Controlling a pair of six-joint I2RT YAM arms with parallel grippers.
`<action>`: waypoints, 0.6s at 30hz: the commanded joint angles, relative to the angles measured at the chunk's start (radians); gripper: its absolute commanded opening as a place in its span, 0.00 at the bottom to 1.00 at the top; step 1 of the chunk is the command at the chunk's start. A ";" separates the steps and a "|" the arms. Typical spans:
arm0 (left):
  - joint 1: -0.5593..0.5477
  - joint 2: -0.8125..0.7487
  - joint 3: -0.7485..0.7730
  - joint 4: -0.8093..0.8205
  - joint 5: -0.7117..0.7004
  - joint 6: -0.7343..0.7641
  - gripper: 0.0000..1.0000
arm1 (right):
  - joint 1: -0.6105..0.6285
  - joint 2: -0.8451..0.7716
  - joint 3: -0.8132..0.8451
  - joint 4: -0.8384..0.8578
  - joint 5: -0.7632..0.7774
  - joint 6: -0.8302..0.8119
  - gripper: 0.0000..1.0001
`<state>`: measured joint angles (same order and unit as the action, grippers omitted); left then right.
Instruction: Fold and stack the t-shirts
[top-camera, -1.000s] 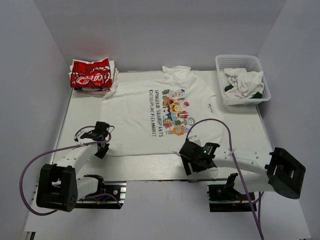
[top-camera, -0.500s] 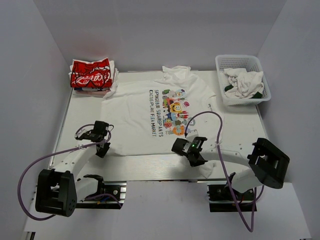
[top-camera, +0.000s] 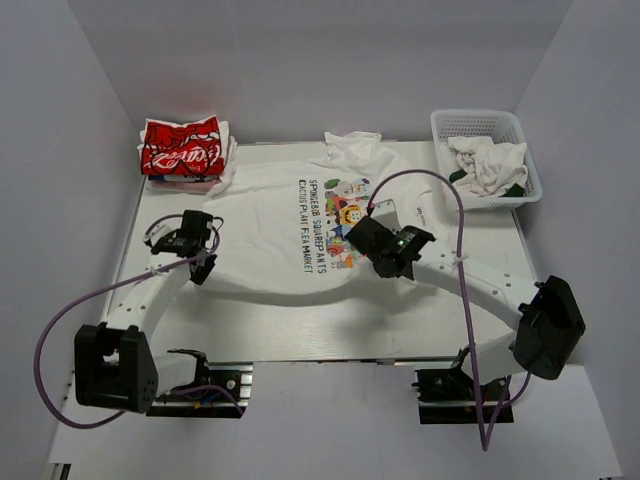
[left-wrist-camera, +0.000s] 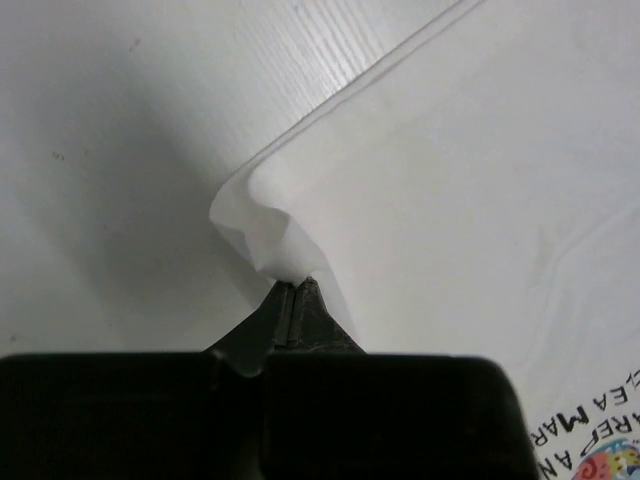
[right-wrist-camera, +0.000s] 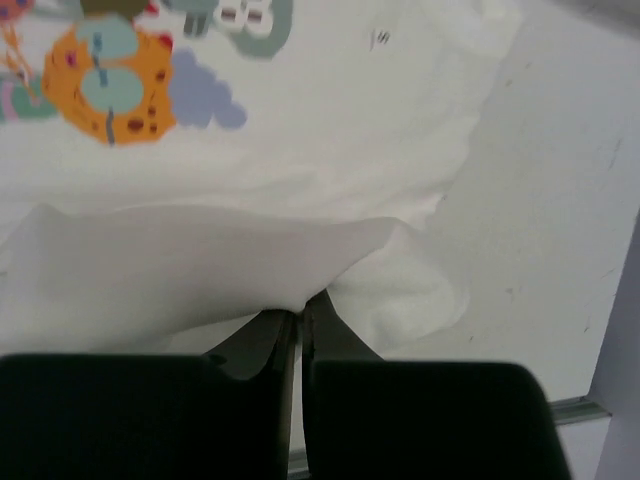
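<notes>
Now: both hands clenched on the near side of the white t-shirt (top-camera: 265, 205)

Observed from the room. The white t-shirt lies spread face up over the middle of the counter (top-camera: 330, 335), with its collar toward the right. Its dark lettering (top-camera: 308, 225) runs front to back, just left of the cartoon print (top-camera: 345, 205).

Left hand (top-camera: 190, 250): it is at the shirt's near-left corner. The wrist view shows its fingers pressed together on a small peak of white cloth (left-wrist-camera: 270, 235), with the bare counter to the left of it.

Right hand (top-camera: 378, 242): it is above the near part of the print. Its wrist view shows the fingers closed on a fold of white cloth (right-wrist-camera: 300, 300), with the orange cartoon figure (right-wrist-camera: 110, 85) beyond it. The cloth there is doubled over itself.

The side between the two hands sags in a shallow curve. Whether it touches the counter cannot be told.

Red t-shirt (top-camera: 180, 145): folded, white script up, on top of a small pile in the far-left corner, just beside the white shirt's hem.

Far right: a white basket (top-camera: 478, 114) holds crumpled white cloth (top-camera: 490, 165) with a dark green patch
</notes>
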<state>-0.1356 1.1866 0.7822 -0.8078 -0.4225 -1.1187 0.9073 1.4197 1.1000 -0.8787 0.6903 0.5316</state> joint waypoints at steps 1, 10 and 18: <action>0.031 0.073 0.075 -0.007 -0.047 0.048 0.00 | -0.068 0.015 0.083 0.087 0.100 -0.169 0.00; 0.102 0.280 0.251 0.125 -0.015 0.115 0.00 | -0.243 0.234 0.253 0.450 -0.003 -0.488 0.00; 0.136 0.499 0.402 0.203 -0.001 0.160 0.06 | -0.363 0.560 0.512 0.537 -0.120 -0.774 0.05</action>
<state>-0.0189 1.6581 1.1233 -0.6521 -0.4160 -0.9890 0.5831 1.9015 1.5036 -0.4255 0.6010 -0.0704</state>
